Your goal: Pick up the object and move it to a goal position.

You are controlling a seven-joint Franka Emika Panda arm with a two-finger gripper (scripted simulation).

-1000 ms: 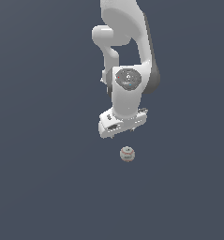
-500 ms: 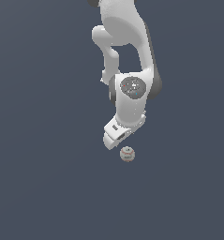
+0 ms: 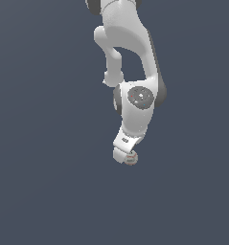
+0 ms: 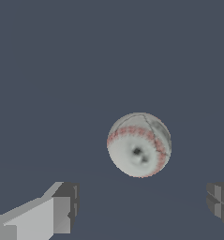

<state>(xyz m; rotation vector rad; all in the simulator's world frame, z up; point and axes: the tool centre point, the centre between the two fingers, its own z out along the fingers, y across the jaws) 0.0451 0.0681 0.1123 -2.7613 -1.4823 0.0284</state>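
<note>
You are looking at the big white arm (image 3: pixel 135 91) first, which is reaching down from the twelve o'clock edge of the exterior view and folding toward the middle of a plain dark grey floor (image 3: pixel 44 182). Below it the gripper (image 4: pixel 141 206) is hanging low, and in the wrist view its fingers (image 4: pixel 62 206) are standing wide apart with nothing between them. The ball (image 4: pixel 139 144), off-white with thin red stitching, is sitting on the floor; in the exterior view it (image 3: pixel 131 158) is showing at about five o'clock from the gripper's tip and looks to be touching or just beside it (that view cannot settle whether there is real contact). In the wrist view the ball is lying beyond the line between the two fingers, toward twelve o'clock, and roughly midway between the left and right ones, so the jaws are not bracketing it yet. You are probably dealing with something light, hard and smooth, and being round it is likely to roll away at a glancing touch. I would be taking it across its widest girth, one pad on each opposite side, with the fingers centred over it before closing, since an off-centre squeeze could be squirting it out sideways.
</note>
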